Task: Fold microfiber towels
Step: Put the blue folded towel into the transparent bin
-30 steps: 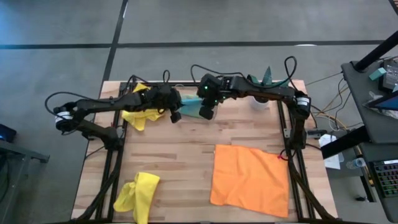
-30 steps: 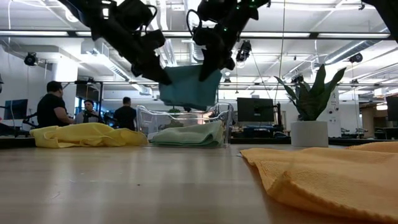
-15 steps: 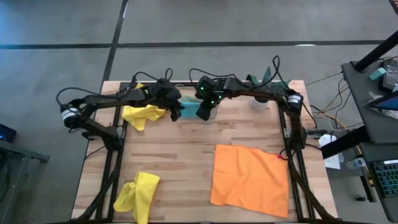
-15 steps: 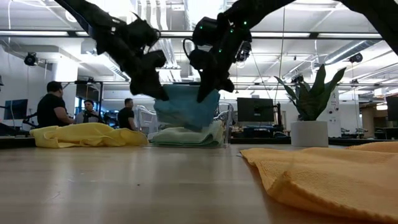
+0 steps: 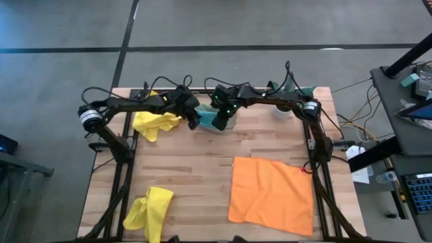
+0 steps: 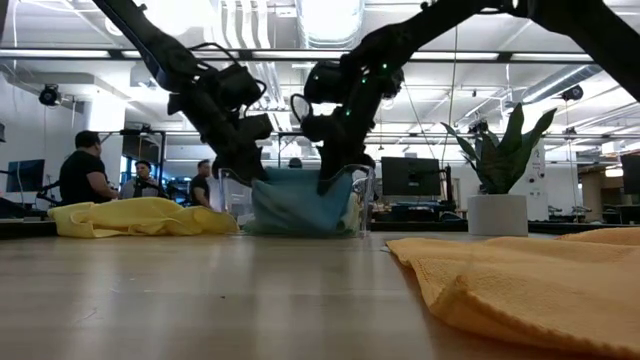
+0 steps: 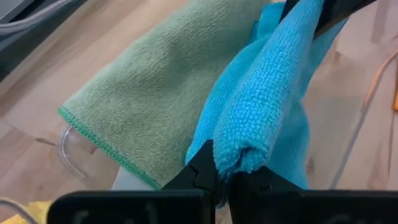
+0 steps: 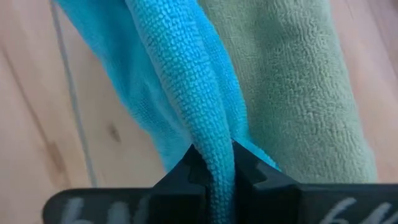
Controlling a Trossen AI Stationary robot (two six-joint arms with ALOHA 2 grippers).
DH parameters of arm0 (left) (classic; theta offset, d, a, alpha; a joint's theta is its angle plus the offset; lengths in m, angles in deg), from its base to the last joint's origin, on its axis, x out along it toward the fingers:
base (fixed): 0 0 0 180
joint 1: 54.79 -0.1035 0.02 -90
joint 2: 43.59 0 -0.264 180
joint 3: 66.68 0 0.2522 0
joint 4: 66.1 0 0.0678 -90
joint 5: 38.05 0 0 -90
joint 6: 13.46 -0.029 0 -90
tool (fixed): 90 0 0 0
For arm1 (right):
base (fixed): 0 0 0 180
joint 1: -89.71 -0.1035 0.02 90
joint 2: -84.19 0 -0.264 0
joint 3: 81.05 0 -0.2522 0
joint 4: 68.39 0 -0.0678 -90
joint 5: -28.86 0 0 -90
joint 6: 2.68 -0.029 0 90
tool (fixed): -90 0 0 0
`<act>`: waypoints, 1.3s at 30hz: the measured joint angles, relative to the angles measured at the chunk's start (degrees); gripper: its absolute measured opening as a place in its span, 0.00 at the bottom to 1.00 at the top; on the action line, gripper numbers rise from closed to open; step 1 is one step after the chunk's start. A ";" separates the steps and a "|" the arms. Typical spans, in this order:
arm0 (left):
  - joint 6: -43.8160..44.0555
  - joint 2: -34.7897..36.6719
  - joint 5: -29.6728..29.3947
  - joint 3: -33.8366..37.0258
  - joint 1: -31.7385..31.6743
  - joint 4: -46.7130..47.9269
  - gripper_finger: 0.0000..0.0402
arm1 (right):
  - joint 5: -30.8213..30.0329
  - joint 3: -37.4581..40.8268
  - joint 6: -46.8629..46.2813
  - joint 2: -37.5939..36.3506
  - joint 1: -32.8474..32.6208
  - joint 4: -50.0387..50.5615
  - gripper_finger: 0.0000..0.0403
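the left gripper point(image 5: 193, 120) pinched one edge of the turquoise towel point(image 6: 290, 203), its jaws pressed on the fold. the towel hung between both grippers, lowered into the clear tray point(image 6: 364, 190) over the green towel point(image 7: 155, 93). the right gripper point(image 5: 220, 121) clamped the opposite edge the same way.

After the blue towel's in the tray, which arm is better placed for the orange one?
Probably right. Both grippers, left and right, grip the blue towel at the tray; the orange towel lies on the right arm's side.
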 joint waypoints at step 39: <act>-4.82 1.75 -11.52 -6.32 0.18 -1.40 0.44 | -19.82 -4.13 6.90 -2.02 0.35 -0.55 0.43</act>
